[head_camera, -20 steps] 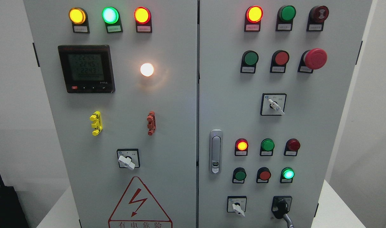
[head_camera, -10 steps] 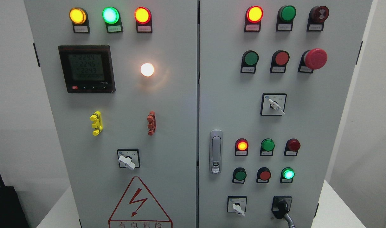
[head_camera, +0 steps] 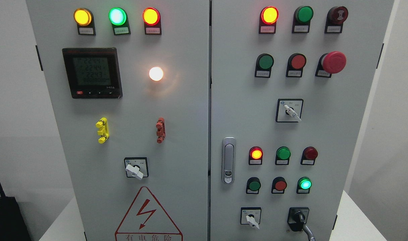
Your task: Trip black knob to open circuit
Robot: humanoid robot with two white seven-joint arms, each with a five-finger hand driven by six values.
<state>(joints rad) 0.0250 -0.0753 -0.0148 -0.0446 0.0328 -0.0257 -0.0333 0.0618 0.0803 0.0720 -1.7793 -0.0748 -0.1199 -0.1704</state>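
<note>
The black knob [head_camera: 298, 218] sits on a black square plate at the lower right of the right cabinet door [head_camera: 244, 110]. A thin grey curved piece [head_camera: 309, 232], seemingly a fingertip of my right hand, touches the knob's lower right edge. It runs down out of the picture at the bottom edge, and the rest of that hand is hidden below the frame. My left hand is out of view.
A white selector switch [head_camera: 251, 219] sits just left of the knob. Above them are a lit green lamp [head_camera: 304, 183], red and green buttons, and a grey door latch [head_camera: 228, 160]. The cabinet stands on a white table [head_camera: 353, 217].
The grey piece under the knob has shifted slightly right, and the knob's handle looks turned a little. Lamps and the other switches are unchanged.
</note>
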